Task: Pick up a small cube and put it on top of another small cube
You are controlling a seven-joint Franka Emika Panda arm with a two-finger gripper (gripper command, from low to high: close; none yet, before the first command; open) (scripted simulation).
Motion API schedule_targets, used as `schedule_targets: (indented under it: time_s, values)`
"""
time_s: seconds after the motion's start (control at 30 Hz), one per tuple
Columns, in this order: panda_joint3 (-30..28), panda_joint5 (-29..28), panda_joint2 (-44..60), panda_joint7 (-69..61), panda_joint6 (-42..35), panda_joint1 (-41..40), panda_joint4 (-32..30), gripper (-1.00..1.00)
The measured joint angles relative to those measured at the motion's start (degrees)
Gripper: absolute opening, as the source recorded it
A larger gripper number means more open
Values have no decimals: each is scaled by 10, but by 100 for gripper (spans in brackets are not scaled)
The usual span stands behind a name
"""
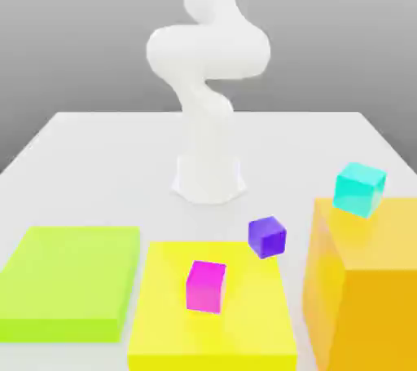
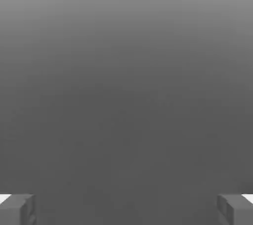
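Sitting on the back corner of the orange block (image 1: 366, 280) is a cyan cube (image 1: 358, 188), at the exterior view's right. Left of that block, a purple cube (image 1: 267, 236) rests by the yellow slab (image 1: 163, 337), which carries a magenta cube (image 1: 205, 285); a green slab (image 1: 69, 280) lies farther left. Behind the block, the white arm (image 1: 208, 76) stands on the desk (image 1: 106, 165). Its fingers (image 2: 17, 209) are spread wide, holding nothing
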Motion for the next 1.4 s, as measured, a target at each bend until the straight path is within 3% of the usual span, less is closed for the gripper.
schedule_targets:
  time_s: [0.43,0.8,0.93,1.07,1.2,1.3,1.33,1.4]
  values:
    - [89,36,160,-121,123,169,-115,0]
    - [151,48,334,-235,274,283,-279,0]
    - [143,43,391,-267,327,278,-356,0]
    - [137,-12,450,-240,371,267,-364,0]
    - [54,-98,521,-181,427,326,-350,0]
    - [-12,-106,573,-170,471,392,-342,0]
    - [-21,-106,582,-169,479,402,-341,-100]
    - [-21,-106,582,-169,479,402,-341,-100]
